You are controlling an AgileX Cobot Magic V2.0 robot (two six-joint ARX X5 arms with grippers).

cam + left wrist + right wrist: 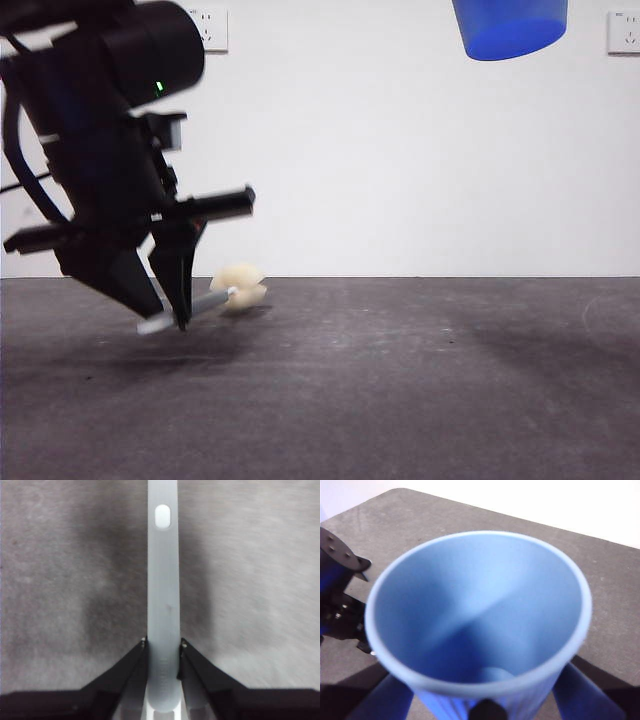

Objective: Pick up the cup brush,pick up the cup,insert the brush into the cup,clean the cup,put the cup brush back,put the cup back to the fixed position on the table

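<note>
My left gripper point(180, 318) is shut on the grey handle of the cup brush point(205, 304) low over the table point(400, 390) at the left. The cream sponge head point(240, 285) points right. I cannot tell whether the brush touches the table. In the left wrist view the jaws point(163, 647) pinch the handle point(163, 595), whose white oval spot shows beyond them. The blue cup point(510, 28) hangs high at the top right. In the right wrist view my right gripper point(485, 702) is shut on the cup point(480, 620). The cup's open mouth faces the camera, and it is empty.
A white wall runs behind the table's far edge, with wall sockets at the upper left point(210, 28) and upper right point(622, 30). The left arm point(340, 600) shows beside the cup in the right wrist view.
</note>
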